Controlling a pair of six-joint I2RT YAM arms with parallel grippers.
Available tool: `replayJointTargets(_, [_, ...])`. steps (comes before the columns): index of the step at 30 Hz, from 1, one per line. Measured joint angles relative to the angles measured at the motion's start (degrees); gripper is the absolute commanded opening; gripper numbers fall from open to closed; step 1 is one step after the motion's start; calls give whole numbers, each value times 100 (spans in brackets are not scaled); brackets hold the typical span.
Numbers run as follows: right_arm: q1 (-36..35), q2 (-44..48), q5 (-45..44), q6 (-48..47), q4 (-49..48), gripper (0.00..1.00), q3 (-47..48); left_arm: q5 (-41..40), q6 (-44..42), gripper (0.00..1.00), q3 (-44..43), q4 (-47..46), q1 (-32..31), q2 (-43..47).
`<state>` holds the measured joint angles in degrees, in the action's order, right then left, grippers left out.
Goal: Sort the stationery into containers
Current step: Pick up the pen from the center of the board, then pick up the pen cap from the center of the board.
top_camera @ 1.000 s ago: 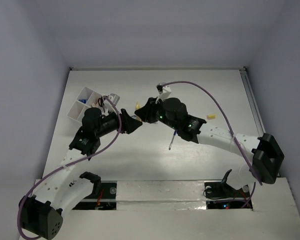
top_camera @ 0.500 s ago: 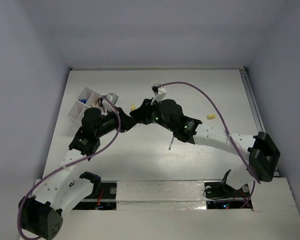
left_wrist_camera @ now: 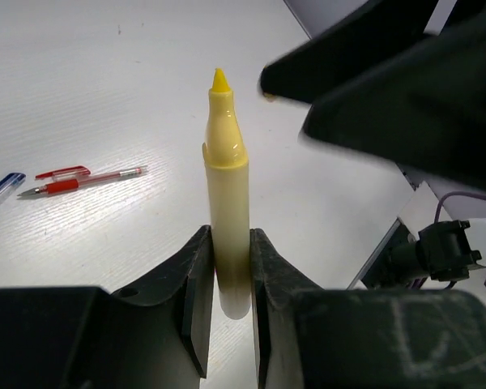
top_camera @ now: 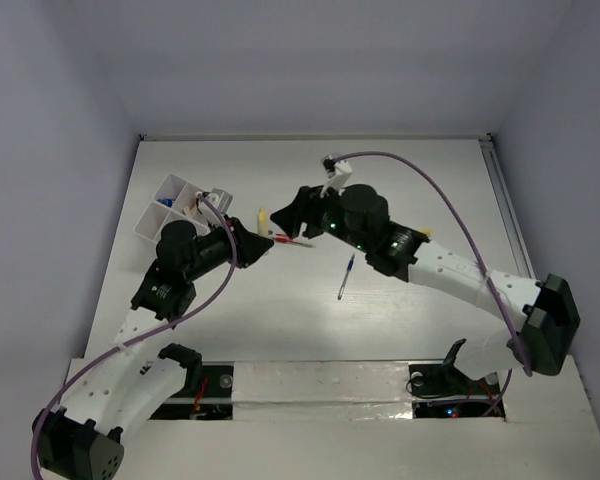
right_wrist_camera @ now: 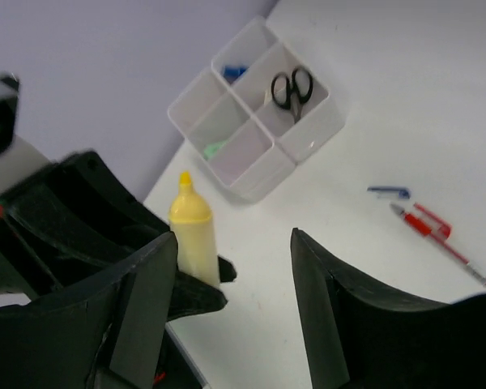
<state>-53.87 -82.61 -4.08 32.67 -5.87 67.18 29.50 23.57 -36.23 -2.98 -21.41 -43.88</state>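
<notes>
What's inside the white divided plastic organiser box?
Black-handled scissors in one compartment, a blue item in another, a pale green piece in a third. Box walls hide anything deeper.

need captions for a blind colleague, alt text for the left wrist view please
The left pincer clamps a pale yellow plastic marker, tip pointing away, above the white table. A thin red pen and a small blue item lie on it at left; the right pincer looms blurred at upper right.
</notes>
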Motion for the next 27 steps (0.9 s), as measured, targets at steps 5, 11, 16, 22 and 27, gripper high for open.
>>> replayJointTargets(5, [951, 1047, 302, 20, 175, 61, -542, 103, -149, 0, -2, 22, 0, 72])
replayJointTargets(11, [2450, 1989, -144, 151, 826, 62, -1572, 400, -297, 0, -2, 68, 0, 221])
replayJointTargets(16, [3788, 2017, -422, 306, 1438, 67, -2662, 553, -358, 0, -4, 68, 0, 444])
replayJointTargets(22, [4559, 1325, -481, 315, 1554, 71, -2846, 538, -387, 0, -13, 83, -76, 557])
replayJointTargets(27, [5066, 330, -271, 317, 1416, 69, -2640, 466, -417, 0, -13, 129, -164, 656])
